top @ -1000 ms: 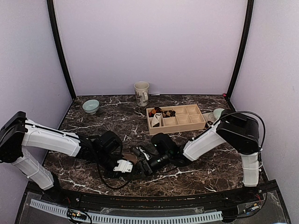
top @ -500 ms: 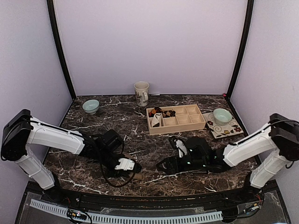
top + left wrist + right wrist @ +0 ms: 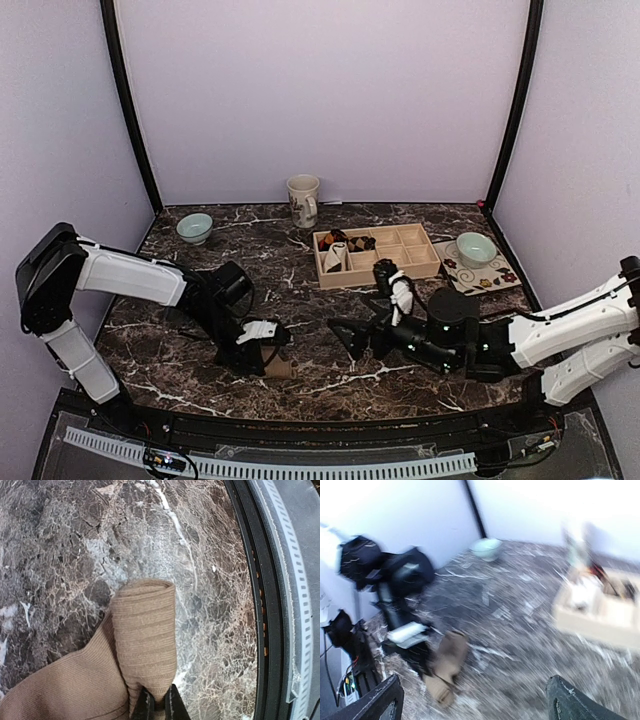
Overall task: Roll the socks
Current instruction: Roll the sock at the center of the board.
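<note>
My left end effector (image 3: 159,700) pinches the tan sock (image 3: 145,630) at its folded end, presumably so the roll holds; my right end effector (image 3: 473,682), well aside, gapes empty.

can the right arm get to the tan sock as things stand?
Probably yes. The right gripper is open and faces the tan sock across bare table, with nothing between them. The left gripper is shut on the sock, so that side is crowded.

High rear overview, two nearer wrist views
</note>
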### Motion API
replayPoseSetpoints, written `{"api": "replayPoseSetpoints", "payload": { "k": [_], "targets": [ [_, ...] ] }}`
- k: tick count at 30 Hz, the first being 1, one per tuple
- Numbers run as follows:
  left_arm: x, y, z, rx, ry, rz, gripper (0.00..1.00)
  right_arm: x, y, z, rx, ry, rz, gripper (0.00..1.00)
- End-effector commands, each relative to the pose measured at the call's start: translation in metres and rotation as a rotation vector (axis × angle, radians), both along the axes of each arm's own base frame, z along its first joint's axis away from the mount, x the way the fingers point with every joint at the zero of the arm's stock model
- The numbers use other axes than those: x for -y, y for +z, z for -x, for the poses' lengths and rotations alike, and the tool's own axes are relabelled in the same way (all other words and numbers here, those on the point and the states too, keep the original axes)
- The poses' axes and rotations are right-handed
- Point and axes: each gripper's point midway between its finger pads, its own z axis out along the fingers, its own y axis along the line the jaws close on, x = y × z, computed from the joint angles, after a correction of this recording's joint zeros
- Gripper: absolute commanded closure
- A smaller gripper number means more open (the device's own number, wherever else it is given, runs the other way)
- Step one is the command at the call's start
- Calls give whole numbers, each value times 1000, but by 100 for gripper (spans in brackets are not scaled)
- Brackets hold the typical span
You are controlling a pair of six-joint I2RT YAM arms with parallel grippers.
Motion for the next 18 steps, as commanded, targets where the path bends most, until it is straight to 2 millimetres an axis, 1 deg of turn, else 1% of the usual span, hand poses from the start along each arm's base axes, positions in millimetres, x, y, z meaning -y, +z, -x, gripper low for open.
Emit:
{"api": "replayPoseSetpoints", "payload": {
  "k": [1, 3, 6, 11, 14, 16, 17, 18],
  "targets": [
    [-26, -15, 23, -186, 32, -132, 100, -43, -37, 34, 255, 244, 412, 0],
    [-29, -18, 25, -224, 40, -140, 100, -57, -47, 49, 318, 344, 462, 0],
    [-31, -18, 26, -277, 56, -132, 99, -72, -60, 61, 420, 405, 562, 4],
    [-37, -24, 26, -321, 55, -162, 98, -87, -86, 70, 505, 486, 682, 12],
    [-39, -29, 27, -346, 57, -176, 96, -99, -94, 73, 547, 541, 713, 14],
    [-39, -30, 28, -357, 58, -178, 96, -109, -97, 73, 560, 583, 709, 17],
    [-39, -30, 28, -360, 59, -176, 96, -117, -95, 73, 561, 609, 693, 18],
    [-38, -31, 28, -360, 57, -175, 95, -124, -99, 73, 552, 636, 683, 20]
  ]
}}
